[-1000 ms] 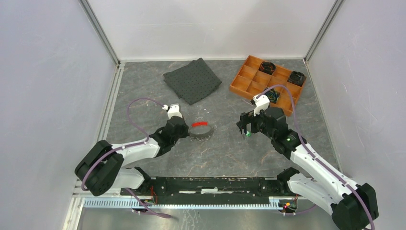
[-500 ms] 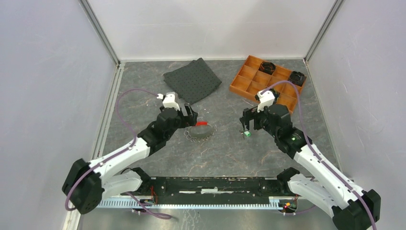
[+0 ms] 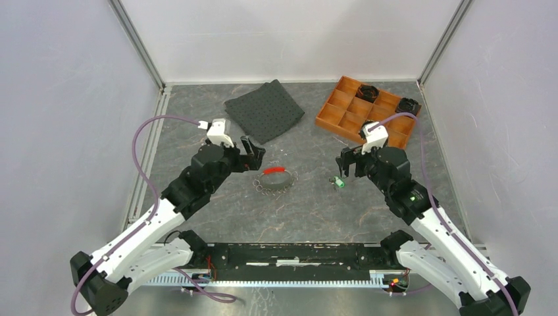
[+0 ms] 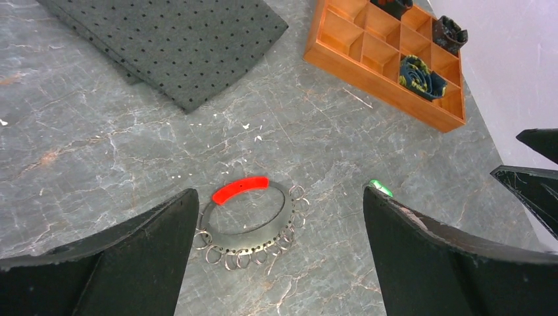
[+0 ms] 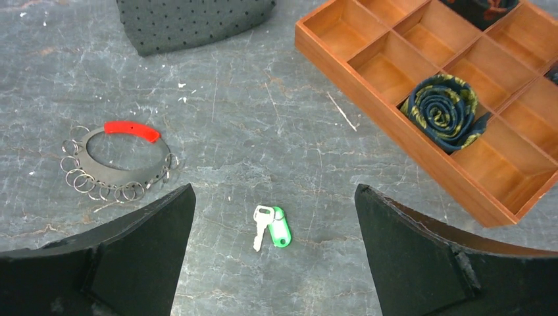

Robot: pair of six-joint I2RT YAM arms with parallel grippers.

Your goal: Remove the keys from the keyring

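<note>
Keyring (image 4: 247,241) flat on tabletop (image 5: 263,118), between and just ahead of left gripper (image 4: 279,194) fingers, untouched: grey oval metal band, red curved strip (image 4: 240,189) on far side, many small wire loops fringing near edge. Green key (image 5: 276,230) apart from ring, just ahead of right gripper (image 5: 273,187) tips, between them: silver blade beside green plastic tag. Both finger pairs spread wide, holding nothing. Surface grey, stone-veined. Beyond fingers: dark perforated mat (image 4: 164,46), wooden compartment tray (image 5: 395,135) with rolled patterned fabric (image 5: 444,102); far cells cut off
</note>
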